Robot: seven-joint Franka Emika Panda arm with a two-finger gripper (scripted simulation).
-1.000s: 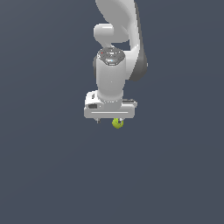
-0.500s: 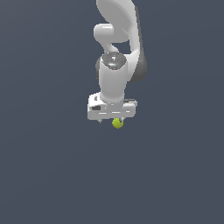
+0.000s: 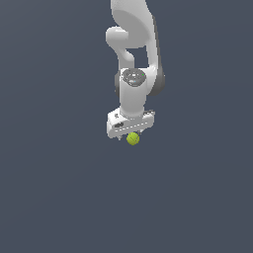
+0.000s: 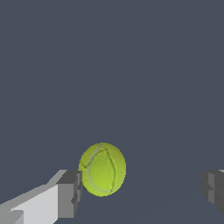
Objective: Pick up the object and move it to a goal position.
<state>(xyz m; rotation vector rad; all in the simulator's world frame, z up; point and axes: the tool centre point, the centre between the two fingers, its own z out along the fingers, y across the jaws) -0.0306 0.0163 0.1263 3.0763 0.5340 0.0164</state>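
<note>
The object is a small yellow-green ball (image 3: 133, 140) with thin dark seams, resting on the plain dark grey floor. My white gripper (image 3: 131, 136) hangs straight down over it from the arm. In the wrist view the ball (image 4: 102, 169) lies between the two dark finger pads of the gripper (image 4: 142, 190). It sits right beside one pad (image 4: 70, 192), and I cannot tell if they touch. A wide gap separates it from the other pad (image 4: 212, 189). The jaws stand open, with nothing gripped.
The white arm (image 3: 136, 54) rises from the gripper towards the exterior view's upper edge. Apart from it, only the uniform dark grey floor (image 3: 59, 197) shows.
The hand has turned a little about its vertical axis and shifted slightly to the exterior view's right over the ball. The ball has stayed where it was.
</note>
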